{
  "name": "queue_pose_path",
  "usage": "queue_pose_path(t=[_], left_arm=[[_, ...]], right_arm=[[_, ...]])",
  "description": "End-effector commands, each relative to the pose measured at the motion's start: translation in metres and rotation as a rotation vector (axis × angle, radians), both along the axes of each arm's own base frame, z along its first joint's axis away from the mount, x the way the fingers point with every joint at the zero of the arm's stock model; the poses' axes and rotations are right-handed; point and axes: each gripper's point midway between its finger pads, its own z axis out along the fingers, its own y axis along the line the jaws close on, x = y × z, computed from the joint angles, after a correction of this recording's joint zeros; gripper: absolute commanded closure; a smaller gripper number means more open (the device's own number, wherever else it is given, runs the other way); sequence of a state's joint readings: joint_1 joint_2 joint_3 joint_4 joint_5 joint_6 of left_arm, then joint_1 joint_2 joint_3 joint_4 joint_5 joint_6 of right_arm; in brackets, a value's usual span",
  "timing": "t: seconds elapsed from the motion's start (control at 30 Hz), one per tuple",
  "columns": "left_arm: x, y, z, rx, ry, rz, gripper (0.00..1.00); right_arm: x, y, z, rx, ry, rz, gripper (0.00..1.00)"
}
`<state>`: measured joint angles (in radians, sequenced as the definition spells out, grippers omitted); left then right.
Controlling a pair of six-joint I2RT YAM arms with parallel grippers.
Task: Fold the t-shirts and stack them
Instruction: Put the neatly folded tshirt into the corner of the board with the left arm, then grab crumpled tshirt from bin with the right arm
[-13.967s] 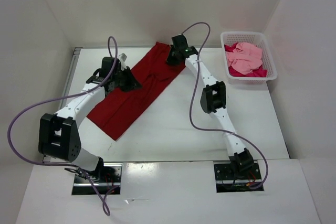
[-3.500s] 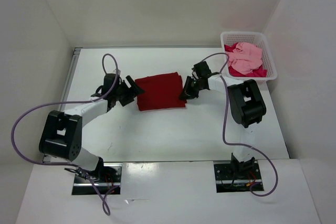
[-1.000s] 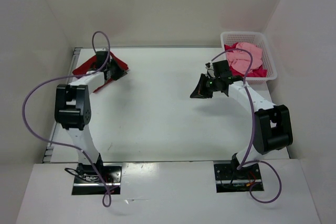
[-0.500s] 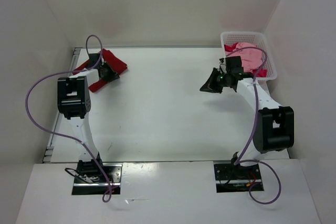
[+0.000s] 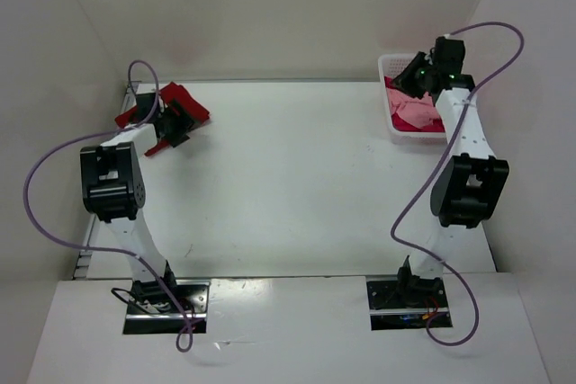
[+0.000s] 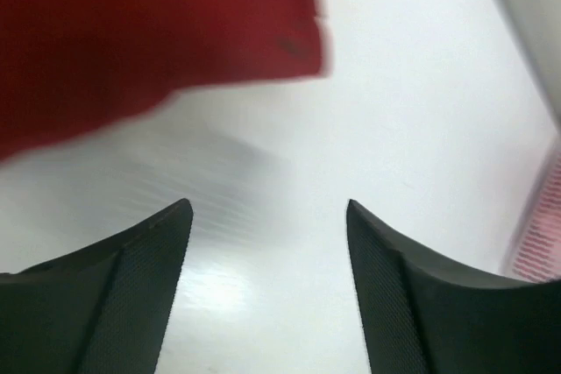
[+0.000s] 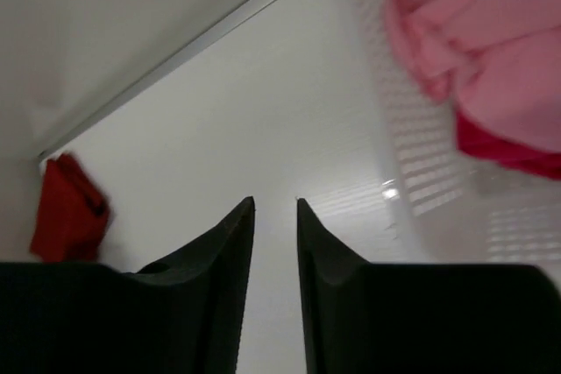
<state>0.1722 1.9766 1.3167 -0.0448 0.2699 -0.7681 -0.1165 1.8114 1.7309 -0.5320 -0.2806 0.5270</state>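
Note:
The dark red t-shirt (image 5: 184, 98) lies folded at the table's far left corner. It fills the top left of the left wrist view (image 6: 149, 32). My left gripper (image 5: 175, 121) (image 6: 267, 208) hovers just beside its near edge, open wide, with only bare table between the fingers. The light pink t-shirt (image 5: 418, 112) (image 7: 491, 32) lies crumpled in the white mesh basket (image 5: 409, 136) on top of the crimson-magenta t-shirt (image 7: 508, 151). My right gripper (image 5: 416, 74) (image 7: 274, 201) hangs over the basket's left rim, open by a narrow gap, holding nothing.
The basket wall (image 7: 412, 155) stands at the back right against the side wall. White enclosure walls close in the table at the back and on both sides. Purple cables loop off both arms.
The left gripper has opened and let go of the dark red shirt at the far left corner. The right arm has swung from mid-table up over the basket, and its jaws have parted.

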Motion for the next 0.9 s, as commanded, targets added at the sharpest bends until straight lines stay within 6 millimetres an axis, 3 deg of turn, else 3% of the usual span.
queue_pose_path(t=[0.0, 0.03, 0.07, 0.1, 0.17, 0.2, 0.27, 0.33, 0.4, 0.43, 0.57, 0.6, 0.63, 0.7, 0.73, 0.77, 0.87], left_arm=[[-0.008, -0.046, 0.064, -0.026, -0.173, -0.141, 0.2], [-0.016, -0.062, 0.066, -0.056, -0.174, -0.192, 0.03], [-0.025, -0.08, 0.065, -0.064, -0.169, -0.243, 0.0], [-0.033, -0.091, 0.074, -0.068, -0.192, -0.271, 0.0], [-0.053, -0.111, 0.067, -0.092, -0.167, -0.323, 0.0], [-0.062, -0.129, 0.076, -0.104, -0.183, -0.373, 0.0], [-0.078, -0.148, 0.084, -0.127, -0.188, -0.42, 0.0], [-0.098, -0.169, 0.079, -0.141, -0.165, -0.466, 0.0], [-0.111, -0.178, 0.081, -0.149, -0.164, -0.487, 0.07], [-0.124, -0.185, 0.071, -0.163, -0.13, -0.497, 0.14], [-0.147, -0.189, 0.064, -0.174, -0.111, -0.498, 0.2], [-0.149, -0.188, 0.063, -0.174, -0.107, -0.486, 0.22], [-0.15, -0.187, 0.065, -0.174, -0.107, -0.486, 0.22], [-0.154, -0.182, 0.065, -0.15, -0.099, -0.47, 0.25], [-0.155, -0.182, 0.07, -0.149, -0.114, -0.471, 0.25], [-0.155, -0.181, 0.068, -0.144, -0.106, -0.463, 0.27], [-0.155, -0.181, 0.079, -0.143, -0.129, -0.464, 0.27]], right_arm=[[0.019, -0.074, -0.02, -0.13, 0.058, -0.223, 0.66], [0.021, -0.079, -0.031, -0.146, 0.08, -0.245, 0.55], [0.027, -0.091, -0.042, -0.155, 0.095, -0.271, 0.51], [0.031, -0.095, -0.042, -0.166, 0.097, -0.286, 0.49], [0.037, -0.108, -0.05, -0.204, 0.116, -0.336, 0.44], [0.044, -0.113, -0.058, -0.217, 0.133, -0.351, 0.43], [0.05, -0.123, -0.069, -0.246, 0.164, -0.385, 0.42], [0.06, -0.127, -0.081, -0.261, 0.191, -0.383, 0.42], [0.066, -0.13, -0.084, -0.267, 0.192, -0.39, 0.42], [0.066, -0.132, -0.096, -0.274, 0.218, -0.395, 0.42], [0.075, -0.135, -0.11, -0.273, 0.225, -0.407, 0.46], [0.08, -0.136, -0.105, -0.273, 0.215, -0.409, 0.5], [0.082, -0.136, -0.118, -0.273, 0.237, -0.405, 0.51], [0.087, -0.137, -0.116, -0.273, 0.233, -0.406, 0.51], [0.087, -0.137, -0.128, -0.274, 0.265, -0.401, 0.52], [0.093, -0.139, -0.12, -0.273, 0.238, -0.405, 0.54], [0.097, -0.14, -0.116, -0.28, 0.23, -0.4, 0.7]])
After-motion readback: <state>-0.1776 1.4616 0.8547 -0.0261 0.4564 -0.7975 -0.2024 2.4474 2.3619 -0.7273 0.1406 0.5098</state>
